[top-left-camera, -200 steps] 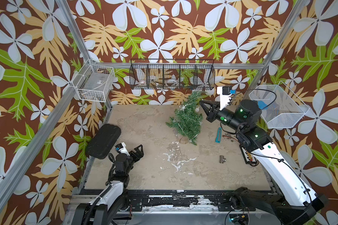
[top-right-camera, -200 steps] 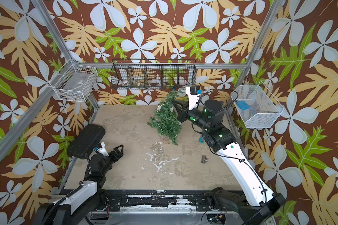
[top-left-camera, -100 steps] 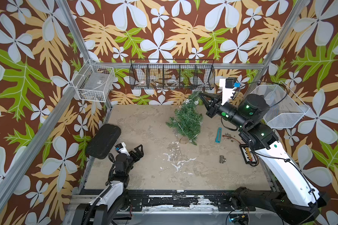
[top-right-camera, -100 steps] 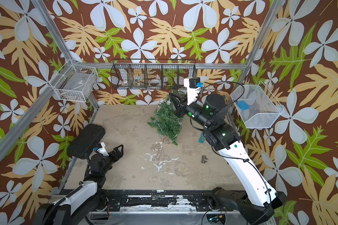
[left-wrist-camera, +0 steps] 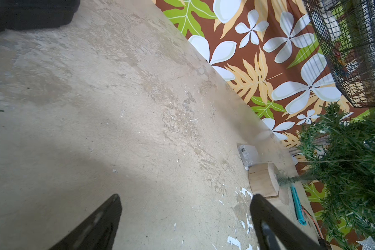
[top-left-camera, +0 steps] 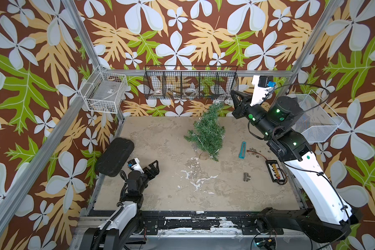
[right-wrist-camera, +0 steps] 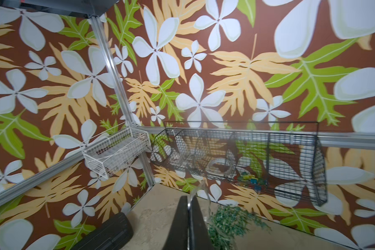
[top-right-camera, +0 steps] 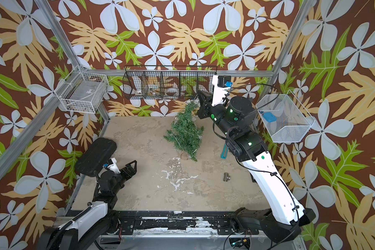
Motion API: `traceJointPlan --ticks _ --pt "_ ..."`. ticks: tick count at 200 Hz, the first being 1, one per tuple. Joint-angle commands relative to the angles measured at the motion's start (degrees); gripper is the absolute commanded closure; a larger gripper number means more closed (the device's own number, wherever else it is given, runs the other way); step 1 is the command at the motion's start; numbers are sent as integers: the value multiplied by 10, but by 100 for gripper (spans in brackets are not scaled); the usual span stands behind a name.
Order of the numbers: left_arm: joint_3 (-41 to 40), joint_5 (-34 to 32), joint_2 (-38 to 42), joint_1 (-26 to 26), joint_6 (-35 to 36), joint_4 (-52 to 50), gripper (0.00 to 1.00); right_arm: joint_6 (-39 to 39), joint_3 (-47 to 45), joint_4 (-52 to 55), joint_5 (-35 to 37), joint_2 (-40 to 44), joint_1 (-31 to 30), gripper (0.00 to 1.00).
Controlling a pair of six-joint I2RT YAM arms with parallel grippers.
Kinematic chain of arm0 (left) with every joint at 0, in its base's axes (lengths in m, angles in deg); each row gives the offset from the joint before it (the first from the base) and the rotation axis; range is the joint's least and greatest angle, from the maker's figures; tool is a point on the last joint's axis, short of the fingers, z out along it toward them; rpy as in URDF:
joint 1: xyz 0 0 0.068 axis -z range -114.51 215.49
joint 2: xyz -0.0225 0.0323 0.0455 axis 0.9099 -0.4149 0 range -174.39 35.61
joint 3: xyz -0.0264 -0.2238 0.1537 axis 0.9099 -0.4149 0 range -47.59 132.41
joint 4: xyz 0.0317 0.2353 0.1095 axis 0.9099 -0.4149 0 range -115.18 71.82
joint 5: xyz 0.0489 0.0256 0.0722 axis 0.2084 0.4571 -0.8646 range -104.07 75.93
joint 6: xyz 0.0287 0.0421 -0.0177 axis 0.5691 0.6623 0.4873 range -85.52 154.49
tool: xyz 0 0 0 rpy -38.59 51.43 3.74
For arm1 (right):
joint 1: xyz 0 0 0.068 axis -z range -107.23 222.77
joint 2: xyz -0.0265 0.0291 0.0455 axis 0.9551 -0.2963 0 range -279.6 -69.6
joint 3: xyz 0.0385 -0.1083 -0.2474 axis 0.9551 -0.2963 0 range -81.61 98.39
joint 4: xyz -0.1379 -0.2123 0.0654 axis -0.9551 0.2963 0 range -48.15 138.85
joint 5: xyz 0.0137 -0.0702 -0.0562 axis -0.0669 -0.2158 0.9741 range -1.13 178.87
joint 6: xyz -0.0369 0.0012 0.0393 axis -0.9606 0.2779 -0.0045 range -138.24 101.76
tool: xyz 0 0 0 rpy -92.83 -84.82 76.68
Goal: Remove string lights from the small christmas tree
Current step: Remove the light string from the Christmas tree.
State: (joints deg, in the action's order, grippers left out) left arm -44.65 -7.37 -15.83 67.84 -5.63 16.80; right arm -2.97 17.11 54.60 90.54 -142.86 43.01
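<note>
Surface: a beige, mottled counter [top-left-camera: 160, 134] with white chipped patches near its middle is being enclosed on three sides by floral wallpaper [top-left-camera: 182, 32] and aluminium frame rails [top-left-camera: 82, 36].

Task items: the small christmas tree [top-left-camera: 208, 132] is standing near the back edge, right of centre. It is tilting toward the back right corner, with its wooden base [top-left-camera: 202, 156] on the counter. The string lights [top-left-camera: 222, 100] are being drawn off the treetop by the right end effector [top-left-camera: 232, 93], its fingers together and clamped on the wire.

The left end effector [top-left-camera: 151, 167] is being held near the front left corner, fingers apart, holding nothing.

Also on the counter:
- a black case [top-left-camera: 115, 157] at the left edge
- a teal strip [top-left-camera: 242, 149], a metal fitting [top-left-camera: 246, 176] and a terminal board [top-left-camera: 274, 171] toward the right edge

Being hung on the walls:
- a black wire basket [top-left-camera: 191, 82] at the back
- a white wire basket [top-left-camera: 105, 93] at the back left corner
- a white mesh basket [top-left-camera: 316, 121] on the right
</note>
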Motion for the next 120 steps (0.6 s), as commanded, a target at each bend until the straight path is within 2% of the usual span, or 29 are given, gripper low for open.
traceJointPlan --ticks 1,24,39,47,72,96,120 --pt "0 2 -1 -1 4 13 5 4 -32 23 124 37 20 100" --pt "3 3 -3 -1 4 11 5 42 -128 43 164 111 77 100" --pt "1 5 -2 -1 6 13 5 67 -196 47 160 156 135 100" --pt "-2 7 -4 -1 6 19 5 83 -226 48 142 172 170 100" --pt "8 21 -10 0 18 7 5 131 -300 12 14 186 266 100" --pt "8 29 0 4 10 18 7 161 -313 -39 -45 149 273 100" --pt "24 21 15 18 -22 11 8 196 -265 -73 -87 78 273 100"
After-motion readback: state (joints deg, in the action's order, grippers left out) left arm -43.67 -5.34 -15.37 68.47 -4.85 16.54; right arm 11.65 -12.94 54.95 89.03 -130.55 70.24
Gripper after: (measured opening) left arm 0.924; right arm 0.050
